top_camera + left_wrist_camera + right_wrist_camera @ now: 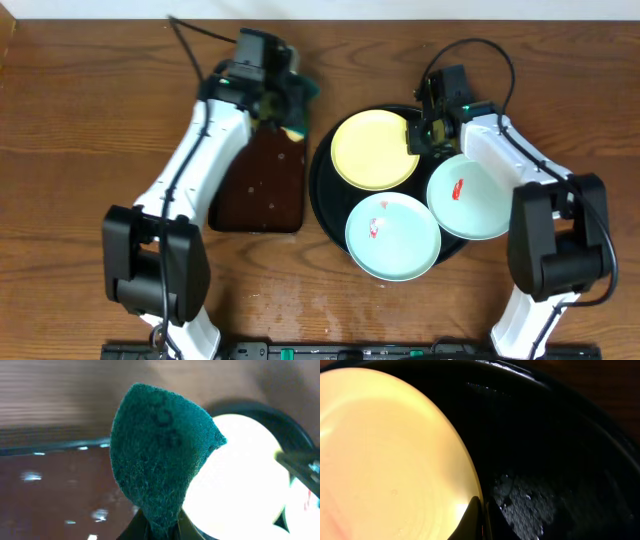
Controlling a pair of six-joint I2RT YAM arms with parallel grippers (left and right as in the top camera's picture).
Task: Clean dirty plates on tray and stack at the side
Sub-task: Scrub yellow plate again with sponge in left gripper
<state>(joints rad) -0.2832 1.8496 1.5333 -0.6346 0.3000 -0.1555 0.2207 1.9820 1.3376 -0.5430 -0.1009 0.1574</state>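
Observation:
The round black tray (325,195) holds three plates: a pale yellow plate (370,150) at the back, and two pale blue-white plates (392,237) (470,197) with red smears in front and to the right. My right gripper (417,133) is shut on the yellow plate's right rim; the right wrist view shows the fingers (481,517) pinching the rim of the yellow plate (385,455) over the tray (560,450). My left gripper (290,110) is shut on a green sponge (160,455), held above the brown tray, left of the yellow plate (240,485).
A smaller rectangular dark brown tray (260,185) lies left of the black tray, with water drops on it (50,490). Wooden table (80,120) surrounds both. The arms' bases stand at the front edge.

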